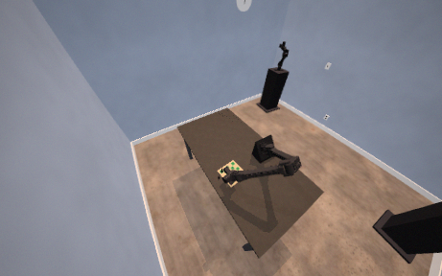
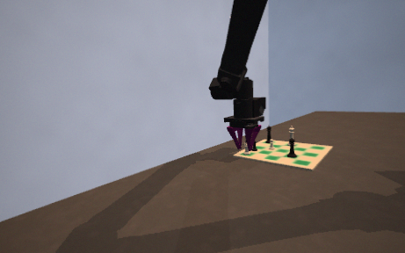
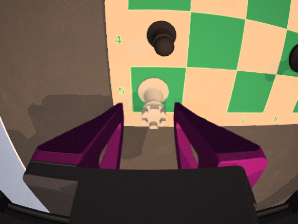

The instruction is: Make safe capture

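A small green and cream chessboard lies near the table's edge and also shows in the top view. In the wrist view a white piece stands upright on the corner square in rank 5. A black piece stands one square further on, in rank 4. My gripper hangs low over the board's corner. Its purple fingers stand apart on either side of the corner white piece, without pinching it.
Several more pieces stand on the board, among them a tall black one and a tall white one. The table edge runs close behind the board. A black pedestal stands in the far corner of the room.
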You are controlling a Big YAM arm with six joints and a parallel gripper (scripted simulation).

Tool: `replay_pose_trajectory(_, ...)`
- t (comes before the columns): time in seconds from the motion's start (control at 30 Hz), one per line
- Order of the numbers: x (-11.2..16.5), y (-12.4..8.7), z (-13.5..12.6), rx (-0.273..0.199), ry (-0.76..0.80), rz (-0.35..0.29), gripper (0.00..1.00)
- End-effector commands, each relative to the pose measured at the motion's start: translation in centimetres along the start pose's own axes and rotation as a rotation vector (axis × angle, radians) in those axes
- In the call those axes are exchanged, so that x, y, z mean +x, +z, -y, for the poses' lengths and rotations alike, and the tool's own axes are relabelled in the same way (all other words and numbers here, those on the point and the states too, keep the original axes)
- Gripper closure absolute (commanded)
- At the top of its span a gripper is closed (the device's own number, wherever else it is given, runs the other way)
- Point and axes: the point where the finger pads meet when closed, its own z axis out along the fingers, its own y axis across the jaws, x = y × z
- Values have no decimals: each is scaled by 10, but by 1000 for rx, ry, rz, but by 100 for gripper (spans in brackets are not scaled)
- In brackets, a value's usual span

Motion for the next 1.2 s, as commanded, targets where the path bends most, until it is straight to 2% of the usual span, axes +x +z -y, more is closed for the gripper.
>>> replay_pose_trajectory(0.0,-4,9,3,10,25,3,64)
replay_pose_trajectory(1.17,-6,5,1,5,31,4,64)
